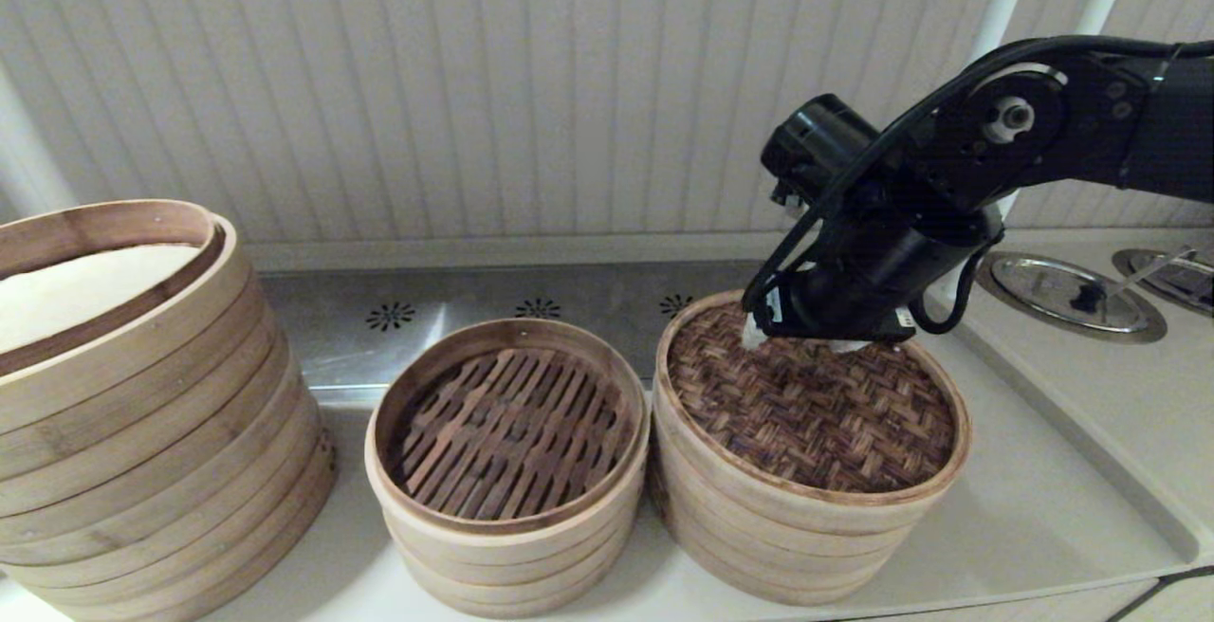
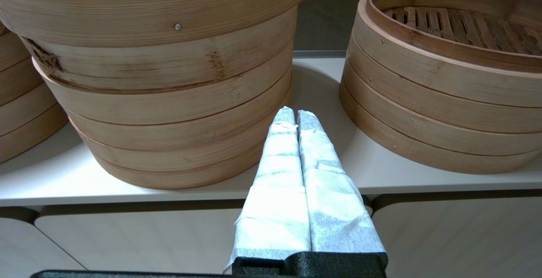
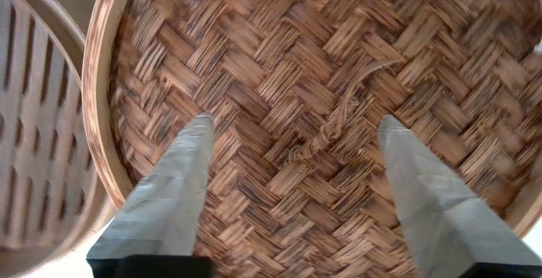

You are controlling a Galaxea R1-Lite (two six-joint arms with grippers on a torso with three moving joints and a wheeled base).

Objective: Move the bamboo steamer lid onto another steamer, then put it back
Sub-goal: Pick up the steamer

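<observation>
The bamboo steamer lid [image 1: 816, 404], dark herringbone weave with a pale rim, lies on the right-hand steamer [image 1: 787, 537]. My right gripper [image 1: 804, 341] hangs just over the lid's far part. It is open, with its white-wrapped fingers [image 3: 186, 172] on either side of the small woven loop handle [image 3: 338, 117] and nothing held between them. The smallest steamer [image 1: 512, 546], uncovered and showing its dark slatted floor, stands directly left of the lid [image 3: 296, 57]. My left gripper [image 2: 291, 115] is parked shut, low in front of the counter edge, out of the head view.
A much larger, taller steamer [image 1: 142, 413] with a white inside fills the left of the counter. A steel strip with vent holes [image 1: 474, 304] runs along the back wall. Round metal covers [image 1: 1072, 295] are set in the raised surface at the right.
</observation>
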